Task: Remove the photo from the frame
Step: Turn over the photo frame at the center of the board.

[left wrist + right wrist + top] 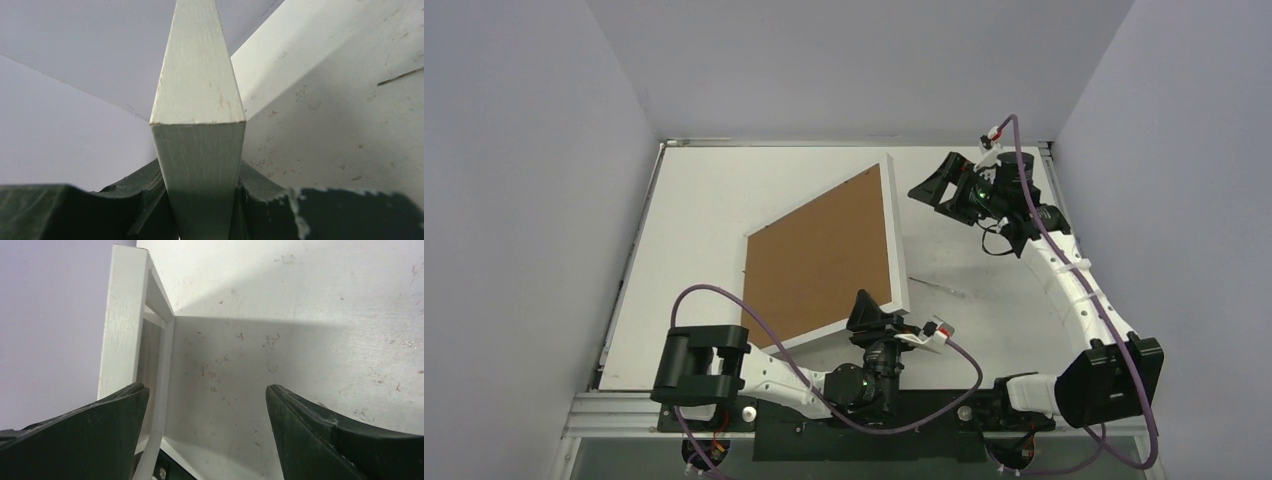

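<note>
Near bottom centre, your left gripper clamps a corner of the white-bordered, brown-backed rectangular frame; upper right, your right gripper gapes wide.

Bright even light, soft shadow beside the frame (foreground blurred).

High rear view looking down, wrist views close on frame

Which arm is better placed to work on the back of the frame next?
Probably right. The right gripper is open and free beside the far corner of the frame. The left gripper is shut on its near edge, holding it tilted up.
</note>
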`<state>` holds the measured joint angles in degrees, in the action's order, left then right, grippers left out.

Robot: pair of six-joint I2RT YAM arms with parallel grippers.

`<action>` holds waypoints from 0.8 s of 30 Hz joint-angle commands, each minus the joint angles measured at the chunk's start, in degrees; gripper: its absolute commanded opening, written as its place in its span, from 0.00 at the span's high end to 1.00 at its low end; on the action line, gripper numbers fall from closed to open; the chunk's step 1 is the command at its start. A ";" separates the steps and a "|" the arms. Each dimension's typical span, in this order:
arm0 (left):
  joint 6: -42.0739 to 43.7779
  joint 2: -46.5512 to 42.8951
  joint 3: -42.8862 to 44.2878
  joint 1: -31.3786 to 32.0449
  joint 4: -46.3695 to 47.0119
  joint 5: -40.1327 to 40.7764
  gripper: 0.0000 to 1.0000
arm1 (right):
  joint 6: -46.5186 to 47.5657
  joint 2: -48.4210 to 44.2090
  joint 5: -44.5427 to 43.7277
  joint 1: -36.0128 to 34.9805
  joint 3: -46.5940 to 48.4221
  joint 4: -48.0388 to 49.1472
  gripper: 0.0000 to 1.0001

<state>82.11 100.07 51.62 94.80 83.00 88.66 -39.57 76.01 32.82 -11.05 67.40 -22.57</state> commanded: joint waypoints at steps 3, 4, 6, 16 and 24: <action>-3.07 -4.23 6.90 1.81 10.28 -2.64 1.00 | 0.99 -6.20 4.69 1.40 2.38 4.81 0.10; -3.17 -4.27 7.28 1.93 10.11 -2.87 1.00 | 1.17 -6.15 5.47 1.37 3.43 3.92 0.10; -3.41 -4.18 8.16 2.17 9.51 -3.25 1.00 | 1.77 -6.05 6.31 1.37 6.04 1.57 0.10; -5.13 -1.47 12.32 2.48 6.08 -6.62 1.00 | 5.08 -0.58 7.33 -0.62 15.99 -14.65 0.02; -8.54 -0.10 13.59 2.42 1.64 -8.64 1.00 | 6.65 1.13 2.12 -8.16 20.59 -20.37 0.09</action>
<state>80.44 100.53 61.04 96.73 81.71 86.59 -34.68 76.55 38.11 -15.77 82.89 -39.13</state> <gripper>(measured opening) 0.292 0.944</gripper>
